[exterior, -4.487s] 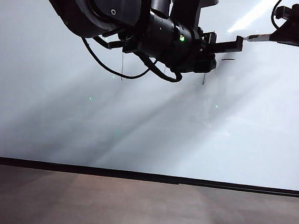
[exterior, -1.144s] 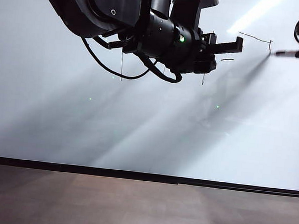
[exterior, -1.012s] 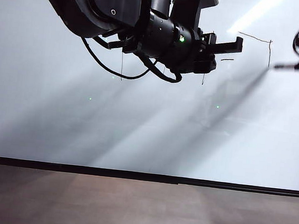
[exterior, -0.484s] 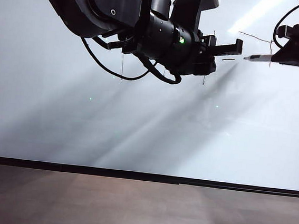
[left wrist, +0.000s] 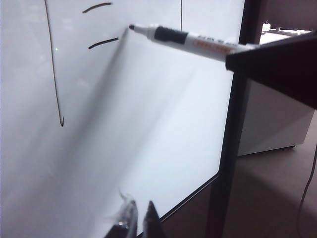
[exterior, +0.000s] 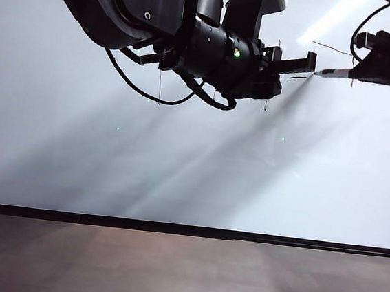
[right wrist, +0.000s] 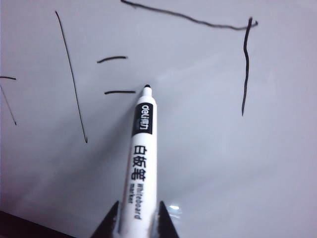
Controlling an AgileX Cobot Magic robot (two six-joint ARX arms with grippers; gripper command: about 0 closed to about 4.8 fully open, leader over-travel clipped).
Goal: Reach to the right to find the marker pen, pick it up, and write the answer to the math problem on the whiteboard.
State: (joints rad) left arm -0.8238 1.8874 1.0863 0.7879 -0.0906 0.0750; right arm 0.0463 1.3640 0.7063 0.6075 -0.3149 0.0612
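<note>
The whiteboard [exterior: 178, 172] fills the exterior view. The math problem shows as thin strokes: a tall one [right wrist: 72, 77] and an equals sign [right wrist: 116, 74], with the equals sign [exterior: 297, 78] partly behind my left arm. My right gripper [right wrist: 138, 220] is shut on the marker pen [right wrist: 141, 158]. The pen's dark tip sits just right of the lower equals stroke, at or very near the board. Two strokes of the answer [right wrist: 245, 69] stand further right: a top line and a vertical. My right gripper [exterior: 389, 64] is at the upper right. My left gripper [left wrist: 136, 218] is shut and empty.
My bulky left arm [exterior: 192, 28] hangs in front of the board's upper middle. A thin black frame [exterior: 187, 230] edges the board, with a brown surface [exterior: 169, 271] below it. A black post [left wrist: 233, 124] and a white cabinet [left wrist: 277, 124] stand beyond the board's right edge.
The answer's vertical stroke grew longer. My right gripper then carried the marker pen left from the board's right edge to the equals sign. The left arm stayed still.
</note>
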